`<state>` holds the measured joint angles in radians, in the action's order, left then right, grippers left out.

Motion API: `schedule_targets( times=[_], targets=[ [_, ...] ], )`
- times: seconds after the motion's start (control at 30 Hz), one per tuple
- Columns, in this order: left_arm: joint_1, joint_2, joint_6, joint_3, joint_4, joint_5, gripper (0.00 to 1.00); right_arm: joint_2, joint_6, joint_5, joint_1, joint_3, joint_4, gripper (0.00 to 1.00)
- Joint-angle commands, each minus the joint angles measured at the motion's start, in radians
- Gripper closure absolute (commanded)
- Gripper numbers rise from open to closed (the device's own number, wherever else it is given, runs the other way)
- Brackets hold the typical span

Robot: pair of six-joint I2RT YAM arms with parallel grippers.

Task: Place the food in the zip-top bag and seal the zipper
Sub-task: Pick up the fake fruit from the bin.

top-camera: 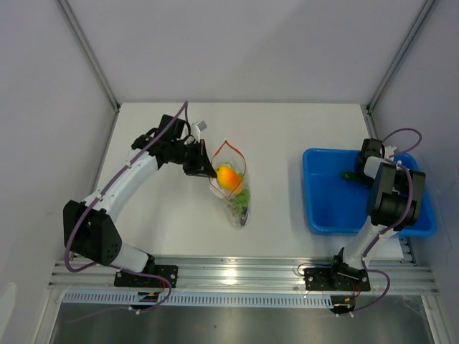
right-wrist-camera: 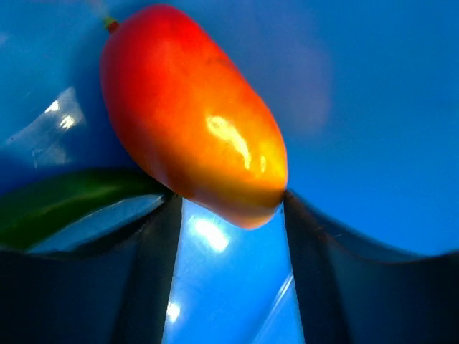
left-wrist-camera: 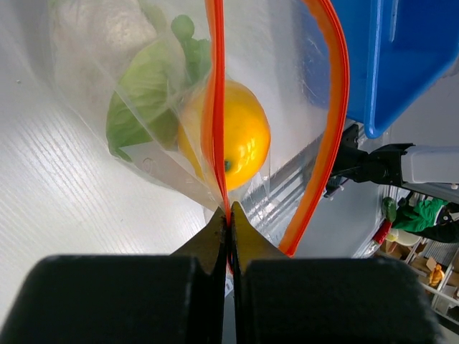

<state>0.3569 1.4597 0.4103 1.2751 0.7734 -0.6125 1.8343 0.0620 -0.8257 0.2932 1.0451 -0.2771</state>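
Note:
The clear zip-top bag lies mid-table with its mouth held open. Its orange-red zipper forms a loop. Inside are a yellow-orange fruit and green leafy pieces. My left gripper is shut on one side of the zipper; the fruit and leaves show through the plastic. My right gripper is down in the blue tray. In the right wrist view it is open, its fingers flanking the near end of a red-orange fruit.
A green piece lies in the tray to the left of the red-orange fruit and also shows in the top view. The tray's raised walls surround the right gripper. Enclosure walls stand on three sides of the table.

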Motion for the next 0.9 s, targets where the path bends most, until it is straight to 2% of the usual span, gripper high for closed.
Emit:
schedule_targets(
  times=[0.0, 0.07, 0.2, 0.37, 0.53, 0.57, 0.73, 0.87],
  targets=[
    [-0.009, -0.044, 0.005, -0.010, -0.020, -0.010, 1.00, 0.020, 0.019, 0.043, 0.004, -0.014, 0.039, 0.49],
    [-0.009, -0.041, 0.008, -0.008, -0.023, -0.010, 0.99, 0.017, 0.024, 0.042, 0.011, -0.019, 0.044, 0.58],
    [-0.009, -0.039, 0.016, -0.006, -0.026, -0.019, 0.99, -0.016, 0.015, 0.059, 0.012, -0.023, 0.039, 0.68],
    [-0.009, -0.042, 0.019, -0.019, -0.031, -0.029, 1.00, -0.058, -0.014, 0.092, -0.040, -0.020, -0.005, 0.72],
    [-0.009, -0.048, 0.021, -0.034, -0.039, -0.036, 0.99, -0.118, -0.014, 0.117, -0.109, -0.011, 0.018, 0.58],
    [-0.009, -0.048, 0.019, -0.040, -0.039, -0.039, 0.99, -0.121, -0.017, 0.112, -0.111, -0.004, 0.021, 0.50],
    [-0.009, -0.050, 0.009, -0.042, -0.022, -0.038, 0.99, -0.124, -0.011, 0.215, -0.097, 0.035, 0.029, 0.30],
    [-0.009, -0.056, 0.012, -0.056, -0.020, -0.032, 0.99, -0.090, 0.001, 0.261, -0.082, 0.055, 0.029, 0.25]
  ],
)
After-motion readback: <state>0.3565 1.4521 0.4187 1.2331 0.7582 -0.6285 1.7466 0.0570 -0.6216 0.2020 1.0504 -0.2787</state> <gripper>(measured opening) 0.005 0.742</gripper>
